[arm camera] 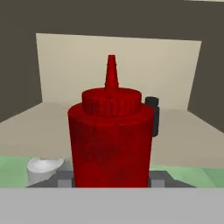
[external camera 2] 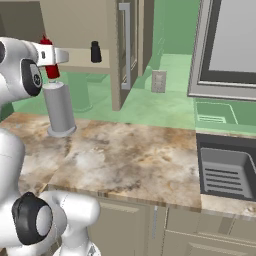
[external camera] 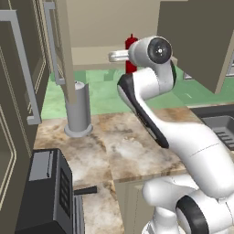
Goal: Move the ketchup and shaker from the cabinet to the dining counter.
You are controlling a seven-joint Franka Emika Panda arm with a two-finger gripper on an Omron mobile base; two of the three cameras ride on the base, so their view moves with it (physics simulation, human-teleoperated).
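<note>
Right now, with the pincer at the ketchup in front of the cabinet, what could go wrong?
1. The ketchup sits between the pincer tips, but a firm grip is unclear; lifting could let it slip.
2. The shaker stands well behind and to the right of the ketchup; pushing further might topple it.
3. The open cabinet door and the tall grey cylinder crowd the way out.

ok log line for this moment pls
stage: carry ketchup out | gripper: closed on ketchup, in front of cabinet | shaker: on shelf

No readable text, labels, brands or numbers anywhere; ketchup point(arm camera: 111, 140) is plain red, shaker point(external camera 2: 95, 52) plain black, cabinet point(external camera 2: 85, 25) unmarked.
</note>
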